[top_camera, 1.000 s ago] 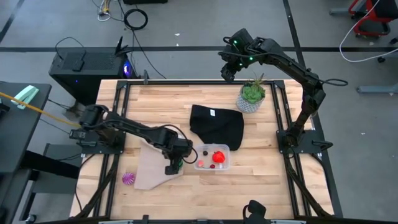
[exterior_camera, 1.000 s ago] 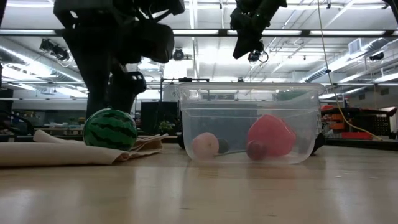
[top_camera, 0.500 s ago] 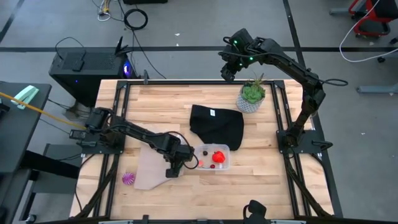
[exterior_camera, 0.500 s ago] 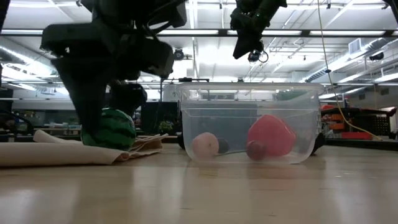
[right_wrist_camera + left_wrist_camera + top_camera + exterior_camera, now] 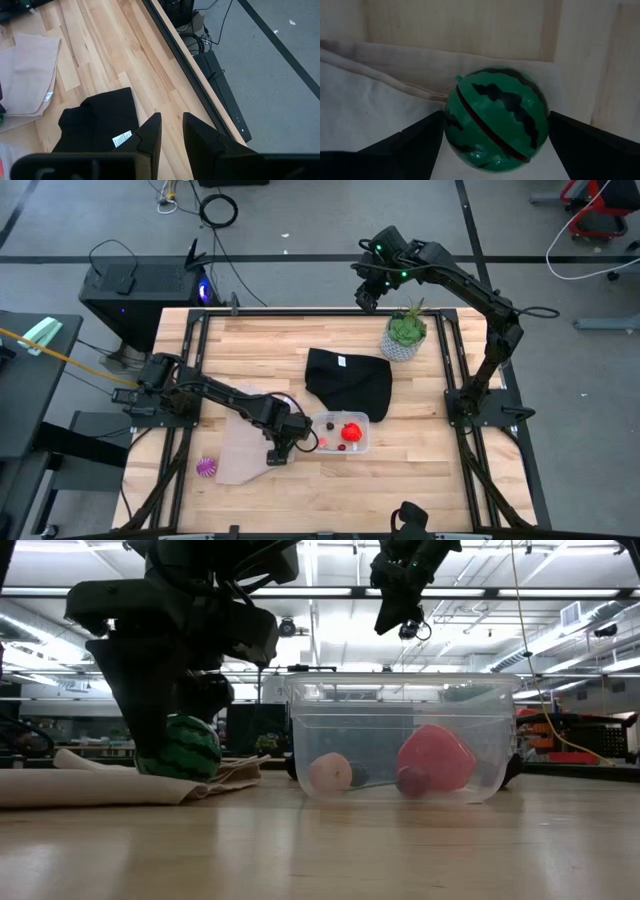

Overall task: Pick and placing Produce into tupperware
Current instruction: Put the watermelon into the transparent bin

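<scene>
A dark-green striped ball (image 5: 496, 118), patterned like a watermelon, sits on a beige cloth (image 5: 240, 452) with the left gripper (image 5: 279, 448) down around it, one dark finger (image 5: 415, 141) on each side, spread and not clearly pressing it; a thin seam runs around the ball on a slant. Just at three o'clock from the ball in the overhead view stands the clear tupperware (image 5: 364, 442), a rounded rectangle with its long axis running nine to three o'clock, holding one red piece (image 5: 351, 432) and some smaller bits too small to name. One purple ribbed ball (image 5: 207, 467) lies on bare wood at eight o'clock from the cloth, well apart from the container. One black cloth (image 5: 349, 381) lies at twelve o'clock from the tupperware, touching its far rim, and one potted plant (image 5: 405, 335) stands at two o'clock near the table's far edge. The right gripper (image 5: 366, 296) hangs high beyond that edge, fingers (image 5: 150, 135) close together with a narrow gap and nothing between them. The surface is a pale wooden plank table (image 5: 410, 475) in a dark frame; around it is grey floor with cables, and the table-level view shows a workshop with ceiling strip lights
</scene>
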